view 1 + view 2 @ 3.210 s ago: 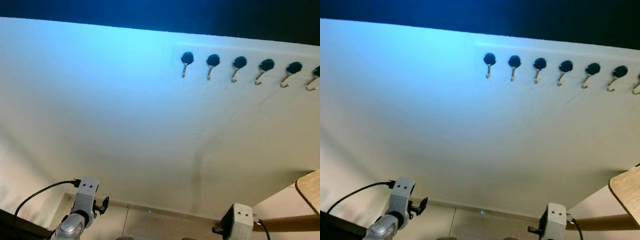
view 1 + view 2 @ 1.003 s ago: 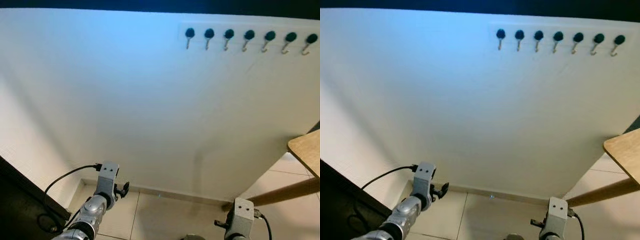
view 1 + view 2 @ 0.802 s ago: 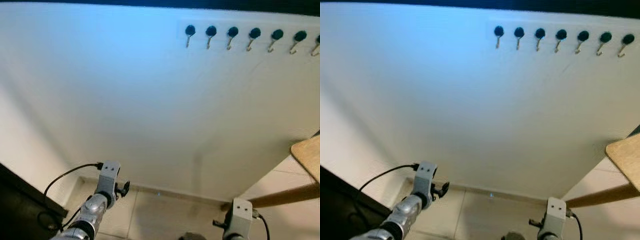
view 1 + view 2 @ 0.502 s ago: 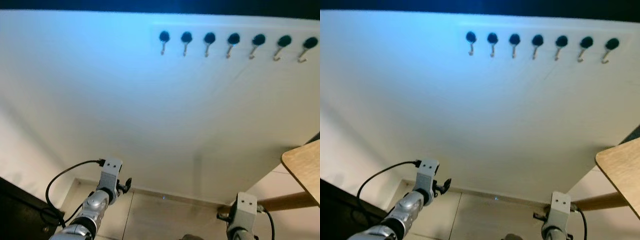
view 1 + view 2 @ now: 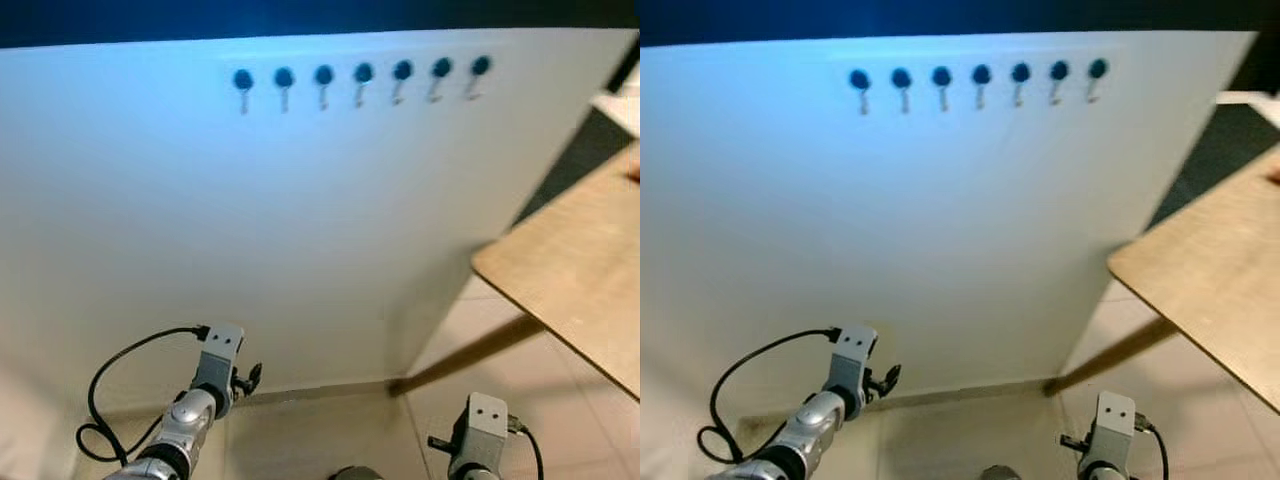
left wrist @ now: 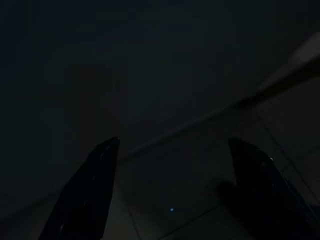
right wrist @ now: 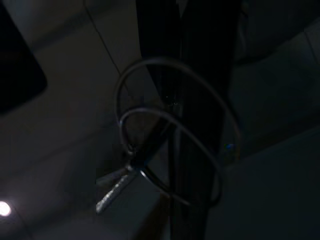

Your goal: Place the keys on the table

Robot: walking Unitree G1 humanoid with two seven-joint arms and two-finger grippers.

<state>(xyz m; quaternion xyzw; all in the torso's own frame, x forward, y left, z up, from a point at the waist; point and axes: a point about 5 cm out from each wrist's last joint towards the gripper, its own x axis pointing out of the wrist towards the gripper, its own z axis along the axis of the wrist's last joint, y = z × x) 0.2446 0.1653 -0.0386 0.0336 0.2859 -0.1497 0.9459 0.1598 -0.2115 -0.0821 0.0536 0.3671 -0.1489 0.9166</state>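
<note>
Facing a white wall (image 5: 250, 220) with a row of hooks (image 5: 360, 78), the left claw (image 6: 172, 190) hangs low with fingers spread. Right of the wall, the wooden table (image 5: 570, 270) juts in. The right claw (image 7: 187, 100) pinches the keys (image 7: 145, 160), dangling above the floor.

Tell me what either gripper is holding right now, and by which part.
The right gripper is shut on the keys, holding them by the wire key ring between its fingers, a key dangling below. The left gripper is open, holding nothing.
</note>
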